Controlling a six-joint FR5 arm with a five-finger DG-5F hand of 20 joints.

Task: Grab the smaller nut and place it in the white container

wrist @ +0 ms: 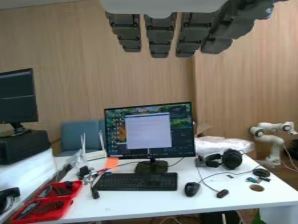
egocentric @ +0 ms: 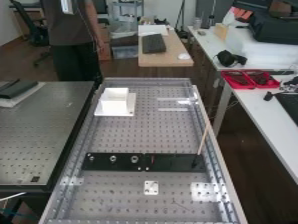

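the hand (wrist: 159,37) hung with its fingers side by side and close to straight, well opened, and nothing could be seen in its hold. the wrist camera faced a monitor (wrist: 149,131) on a white desk (wrist: 143,207), so the palm probably had to be swung round and lowered before any grasp.

the smaller nut (egocentric: 91,158) stood on the flat black bar (egocentric: 176,162) that lay across the counter (egocentric: 120,135), at the end of the row, with the larger nut (egocentric: 113,159) beside it and the bearing (egocentric: 134,159) beyond that. the step in hand was the approach, and the whole task lay ahead. a good approach would come straight down over the smaller nut, thumb and fingertips only slightly parted by then, so that no spare finger brushed the larger nut. so small a part offered little to grip; a low, light pinch on its sides, centred before closing, seemed safest, since a skewed one could tip it or flick it off the bar.

the lift should be upright and clear of the neighbours, then over to the white container (egocentric: 115,106) farther along the counter, with release low above its middle.
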